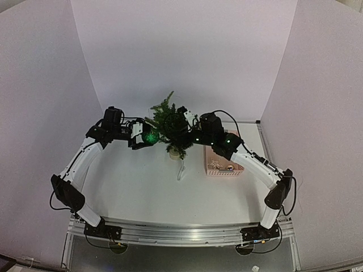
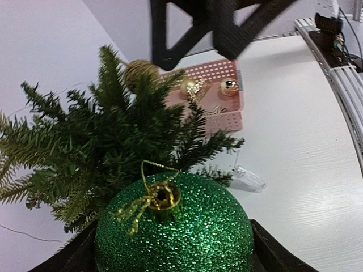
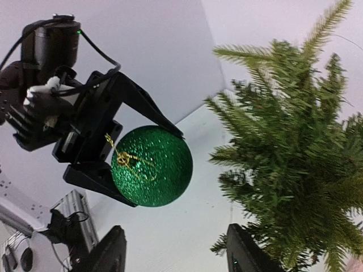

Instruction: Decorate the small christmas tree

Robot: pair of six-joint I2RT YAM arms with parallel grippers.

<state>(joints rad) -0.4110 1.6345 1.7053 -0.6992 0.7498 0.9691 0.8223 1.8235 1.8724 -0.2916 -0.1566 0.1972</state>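
Tree: the small christmas tree (image 1: 169, 129) stands upright on its pale base, mid-table toward the far side, just left of the pink basket (image 1: 224, 166); a claw reaches it from each side.
Top view alone: the whole layout; both arms arch in from the near edge of the table (image 1: 136, 195); a clear plastic piece (image 1: 181, 170) lies on the table just near of the tree.
Left wrist view alone: a gold ball (image 2: 140, 71) sits among the upper branch tips on the basket side of the tree; two smaller gold ornaments (image 2: 229, 86) lie inside the basket; the right claw's dark fingers hang just above the gold ball.
Right wrist view alone: the left claw seen side-on; a gap between its ball and the branches, so close beside but not touching.
Left claw (image 3: 152, 165): spread wide yet gripping; one finger over and one under a green glitter ball (image 2: 173, 226), both pressed against it; the ball is held off the table just left of the tree, its gold cap and loop pointing away from the branches.
Right claw (image 3: 176, 255): fingers well apart; only bare table shows between them, nothing held; the right-hand finger is close to the tree's branches, and I cannot tell whether it touches them.
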